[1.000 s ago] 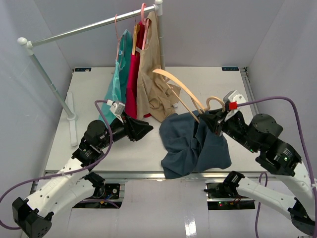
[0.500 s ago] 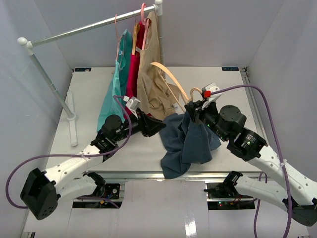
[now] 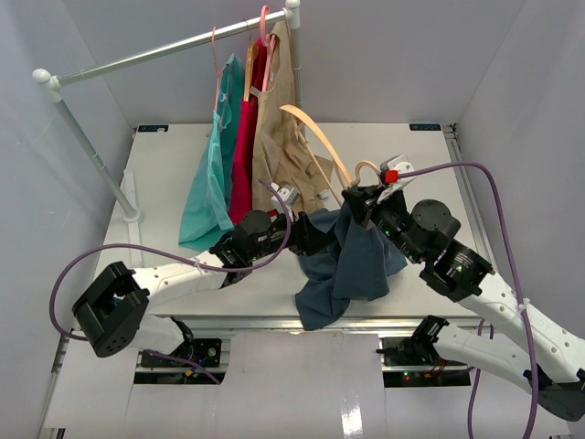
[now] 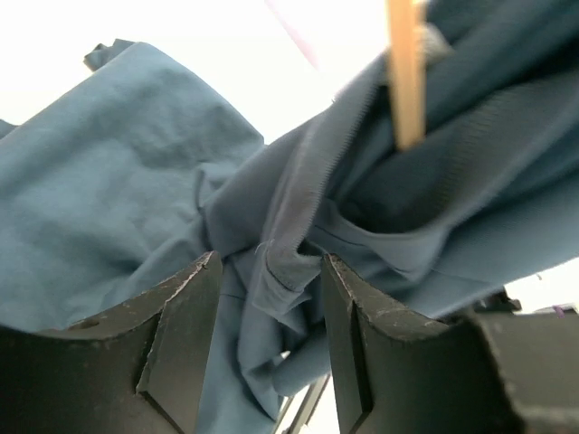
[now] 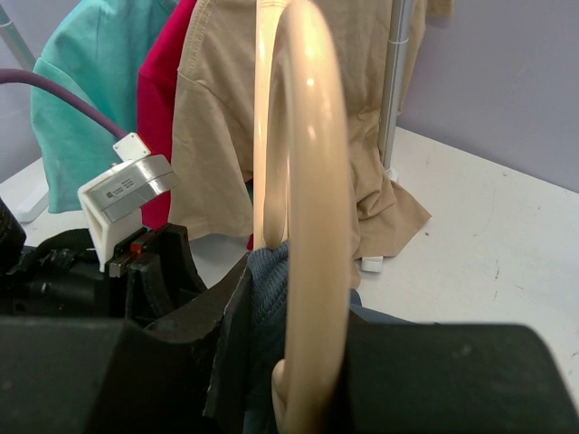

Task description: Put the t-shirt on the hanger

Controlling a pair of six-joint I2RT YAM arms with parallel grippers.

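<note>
Left wrist: hand part-open, astride t-shirt

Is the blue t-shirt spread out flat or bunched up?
Bunched up: the t-shirt hangs in crumpled folds off the hanger, with a wad inside the open left pincer.

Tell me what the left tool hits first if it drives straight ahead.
The t-shirt: a bunched fold sits right at the left tool's open fingertips, so it would meet cloth almost at once. The hanger's wooden arm shows farther on, higher up; depth there is unclear.
</note>
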